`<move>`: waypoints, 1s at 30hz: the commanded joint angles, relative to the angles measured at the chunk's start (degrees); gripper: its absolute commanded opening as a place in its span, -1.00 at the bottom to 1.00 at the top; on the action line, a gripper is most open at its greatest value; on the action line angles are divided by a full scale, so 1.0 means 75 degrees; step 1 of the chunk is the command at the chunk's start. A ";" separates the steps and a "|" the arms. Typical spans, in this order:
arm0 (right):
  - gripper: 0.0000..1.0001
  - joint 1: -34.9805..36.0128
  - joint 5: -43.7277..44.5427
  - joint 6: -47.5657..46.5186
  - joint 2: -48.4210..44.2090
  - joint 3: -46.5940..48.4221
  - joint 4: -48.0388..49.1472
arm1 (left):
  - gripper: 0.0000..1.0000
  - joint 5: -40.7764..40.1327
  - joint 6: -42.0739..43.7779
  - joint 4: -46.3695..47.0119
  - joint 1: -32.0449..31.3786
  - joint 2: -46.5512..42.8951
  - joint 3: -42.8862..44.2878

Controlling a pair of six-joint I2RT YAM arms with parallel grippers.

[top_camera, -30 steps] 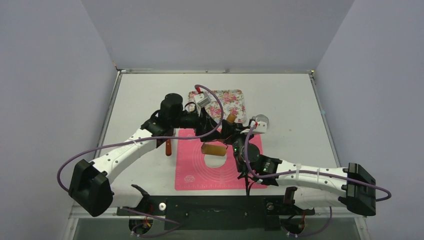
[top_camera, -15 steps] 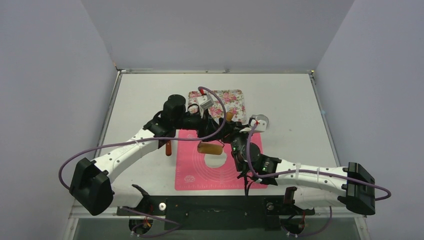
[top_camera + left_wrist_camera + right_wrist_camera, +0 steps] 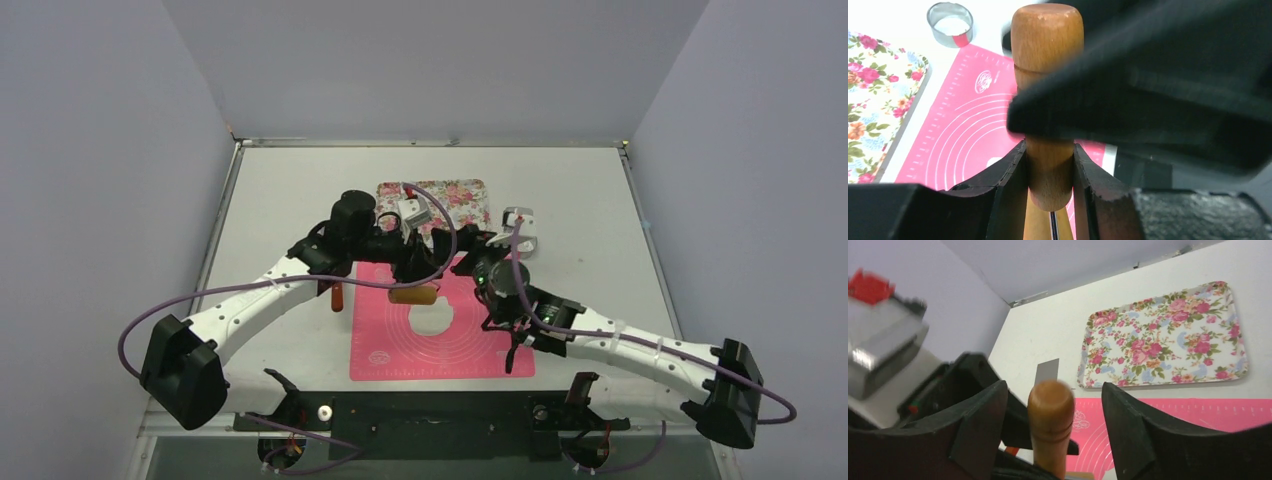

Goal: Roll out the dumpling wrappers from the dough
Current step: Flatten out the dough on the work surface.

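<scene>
The white table (image 3: pixel 600 200) fills the middle of the top view, with both arms reaching in from the lower corners and meeting at the centre. A pink silicone mat (image 3: pixel 400 350) lies at lower centre. A floral tray (image 3: pixel 470 200) sits just above the mat's upper edge.

A wooden rolling pin (image 3: pixel 415 294) lies across the upper part of the mat. The left gripper (image 3: pixel 1049 150) is clamped on one handle of it, and in the left wrist view both fingers press against the wood. The right gripper (image 3: pixel 1054 390) straddles the same handle with its jaws spread wide, leaving a clear gap on each side.

The dough (image 3: pixel 432 318), a flattened white patch, rests on the mat just below the rolling pin at the frame's centre; whether they touch I cannot tell.

A metal ring cutter (image 3: pixel 950 20) stands on the table at the upper left of the left wrist view, near a corner of the mat.
</scene>
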 commanded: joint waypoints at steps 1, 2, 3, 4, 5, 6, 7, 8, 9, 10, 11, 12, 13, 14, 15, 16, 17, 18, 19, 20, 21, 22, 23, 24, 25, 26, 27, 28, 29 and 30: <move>0.36 -0.1270 -0.2394 0.1173 -0.1132 0.0848 -0.2621 | -1.00 -0.0243 0.2061 -0.1234 -0.0043 -0.0215 0.0552; 0.46 -0.1539 -0.2631 0.1162 -0.1306 0.1098 -0.3423 | -1.00 -0.0220 0.2424 -0.1465 -0.0048 -0.0234 0.0569; 0.55 -0.1643 -0.3089 0.1109 -0.1368 0.1415 -0.3764 | -1.00 -0.0214 0.2557 -0.1551 -0.0059 -0.0238 0.0606; 0.65 -0.1811 -0.3640 0.1028 -0.1421 0.1583 -0.4312 | -1.00 -0.0201 0.2765 -0.1685 -0.0056 -0.0225 0.0626; 0.67 -0.1890 -0.3886 0.0995 -0.1408 0.1970 -0.4595 | -1.00 -0.0198 0.2838 -0.1719 -0.0072 -0.0228 0.0661; 0.69 -0.2013 -0.4247 0.0965 -0.1390 0.2159 -0.5109 | -1.00 -0.0182 0.2923 -0.1762 -0.0075 -0.0229 0.0671; 0.71 -0.2085 -0.4406 0.0970 -0.1315 0.2504 -0.5386 | -1.00 -0.0183 0.2959 -0.1764 -0.0083 -0.0229 0.0699; 0.72 -0.2305 -0.4878 0.0996 -0.1256 0.2684 -0.5934 | -1.00 -0.0214 0.3059 -0.1823 -0.0086 -0.0229 0.0725; 0.72 -0.2465 -0.5155 0.1032 -0.1097 0.3024 -0.6197 | -1.00 -0.0252 0.3132 -0.1876 -0.0109 -0.0235 0.0788; 0.72 -0.2849 -0.5976 0.1074 -0.0982 0.3179 -0.6693 | -1.00 -0.0342 0.3339 -0.2039 -0.0135 -0.0238 0.0834; 0.73 -0.3042 -0.6384 0.1083 -0.0750 0.3415 -0.7081 | -1.00 -0.0363 0.3430 -0.2107 -0.0147 -0.0252 0.0918; 0.73 -0.3394 -0.7197 0.1060 -0.0616 0.3497 -0.7227 | -1.00 -0.0408 0.3560 -0.2202 -0.0165 -0.0258 0.0952; 0.74 -0.3531 -0.7534 0.1029 -0.0345 0.3617 -0.7504 | -1.00 -0.0413 0.3594 -0.2230 -0.0168 -0.0271 0.1006; 0.74 -0.3651 -0.7851 0.0950 -0.0208 0.3686 -0.7668 | -1.00 -0.0420 0.3657 -0.2297 -0.0185 -0.0285 0.1040; 0.74 -0.3664 -0.7920 0.0830 0.0029 0.3858 -0.7981 | -1.00 -0.0416 0.3695 -0.2330 -0.0190 -0.0302 0.1048; 0.74 -0.3666 -0.7939 0.0773 0.0126 0.3924 -0.8105 | -1.00 -0.0412 0.3770 -0.2378 -0.0208 -0.0301 0.1051; 0.71 -0.3673 -0.7905 0.0713 0.0300 0.3976 -0.8225 | -1.00 -0.0420 0.3804 -0.2400 -0.0225 -0.0306 0.1047; 0.68 -0.3671 -0.7894 0.0697 0.0378 0.3960 -0.8245 | -1.00 -0.0443 0.3838 -0.2416 -0.0246 -0.0302 0.1042; 0.63 -0.3660 -0.7900 0.0691 0.0548 0.3975 -0.8248 | -1.00 -0.0478 0.3853 -0.2402 -0.0256 -0.0294 0.1031; 0.60 -0.3635 -0.7940 0.0698 0.0637 0.3995 -0.8221 | -1.00 -0.0495 0.3863 -0.2400 -0.0286 -0.0285 0.1023; 0.52 -0.3557 -0.7970 0.0744 0.0765 0.4004 -0.8084 | -1.00 -0.0526 0.3865 -0.2387 -0.0299 -0.0278 0.1016; 0.49 -0.3507 -0.7979 0.0777 0.0816 0.3984 -0.7993 | -1.00 -0.0537 0.3851 -0.2375 -0.0312 -0.0271 0.1013; 0.44 -0.3414 -0.7989 0.0860 0.0842 0.3956 -0.7769 | -1.00 -0.0525 0.3831 -0.2351 -0.0318 -0.0257 0.1005; 0.38 -0.3394 -0.8006 0.0911 0.0807 0.3896 -0.7537 | -1.00 -0.0524 0.3823 -0.2339 -0.0328 -0.0239 0.0984; 0.36 -0.3371 -0.8004 0.1008 0.0778 0.3855 -0.7438 | -1.00 -0.0530 0.3802 -0.2313 -0.0348 -0.0228 0.0973; 0.33 -0.3373 -0.7990 0.1056 0.0745 0.3786 -0.7258 | -1.00 -0.0533 0.3802 -0.2309 -0.0354 -0.0220 0.0965; 0.31 -0.3360 -0.7997 0.1135 0.0735 0.3753 -0.7181 | -1.00 -0.0535 0.3797 -0.2291 -0.0366 -0.0213 0.0963; 0.29 -0.3330 -0.8057 0.1178 0.0746 0.3655 -0.7024 | -1.00 -0.0542 0.3782 -0.2280 -0.0368 -0.0199 0.0968; 0.28 -0.3312 -0.8187 0.1318 0.0747 0.3588 -0.6912 | -1.00 -0.0555 0.3762 -0.2254 -0.0367 -0.0190 0.0971; 0.28 -0.3248 -0.8240 0.1470 0.0711 0.3441 -0.6634 | -1.00 -0.0567 0.3753 -0.2244 -0.0369 -0.0181 0.0987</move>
